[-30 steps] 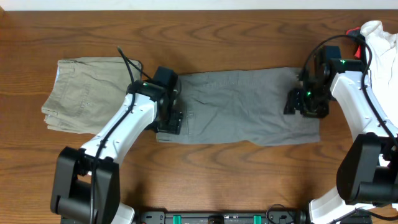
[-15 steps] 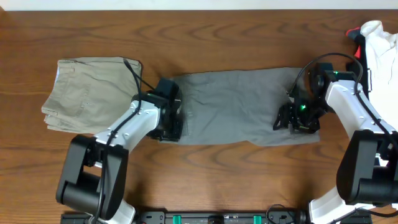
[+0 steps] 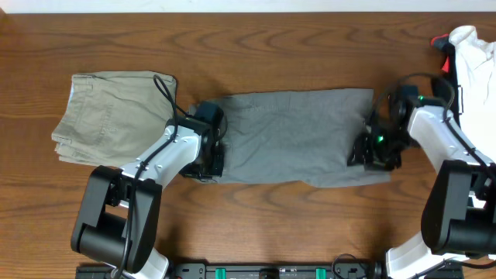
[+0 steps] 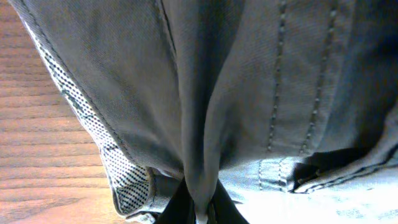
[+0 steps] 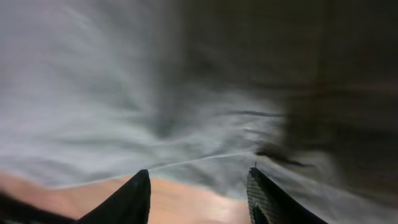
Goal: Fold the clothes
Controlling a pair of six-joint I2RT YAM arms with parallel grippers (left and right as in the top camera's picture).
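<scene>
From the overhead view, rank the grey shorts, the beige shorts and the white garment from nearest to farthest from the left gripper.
1. grey shorts: directly at the left gripper, which pinches their left end.
2. beige shorts: a short way off to its left and slightly further back.
3. white garment: far right, at the top corner of the view.

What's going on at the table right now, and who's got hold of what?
Both arms are at the medium-grey woven shorts, which lie stretched out across the middle of the wooden table. The left gripper is pinched shut on a bunch of fabric at their left end. The right gripper sits at the right end with its fingers apart; its wrist view is blurred, but nothing looks clamped. The pale beige shorts lie folded at far left.
</scene>
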